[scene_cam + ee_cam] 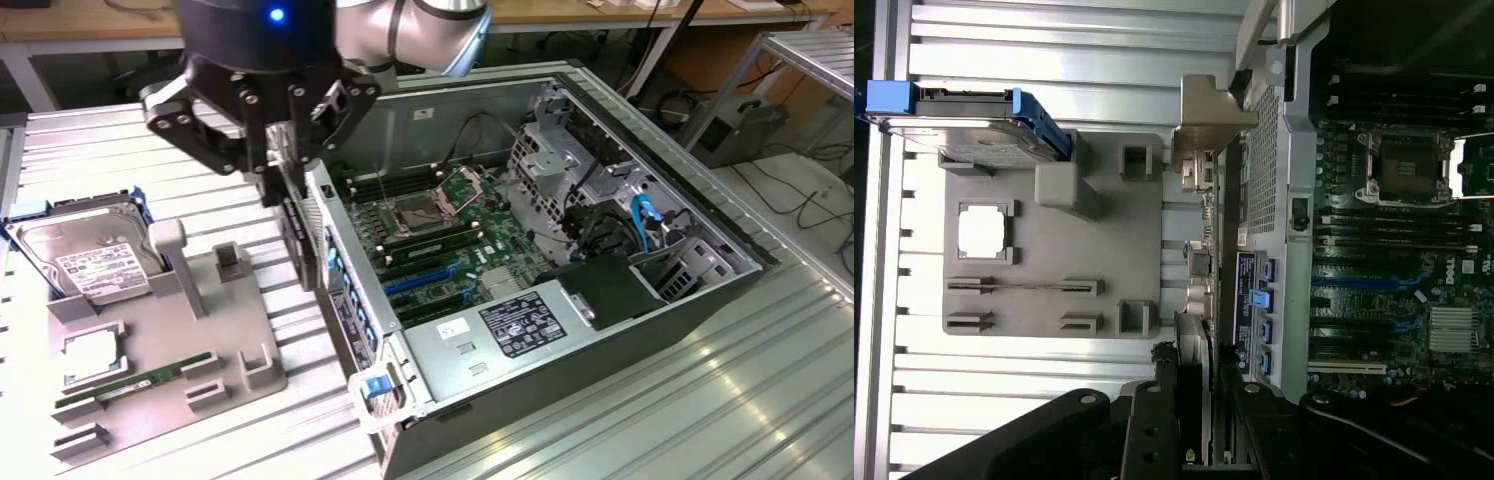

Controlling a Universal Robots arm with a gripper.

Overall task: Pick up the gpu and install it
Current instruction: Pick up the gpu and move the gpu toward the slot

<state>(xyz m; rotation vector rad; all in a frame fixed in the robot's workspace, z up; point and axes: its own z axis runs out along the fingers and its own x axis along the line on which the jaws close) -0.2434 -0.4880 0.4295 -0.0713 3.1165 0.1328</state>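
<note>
Aloft, gpu (304, 235) over prob. alu bench (694, 400)

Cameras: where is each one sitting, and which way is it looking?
Exterior view: sits high off the arm, looks slantwise down on the open computer case and grey tray; the arm and hand show, holding the gpu.
Wrist view: sits on the wrist, looks along the hand, past the gpu, onto the tray and case.
Both share the gpu, tray, hard drive and case.
</note>
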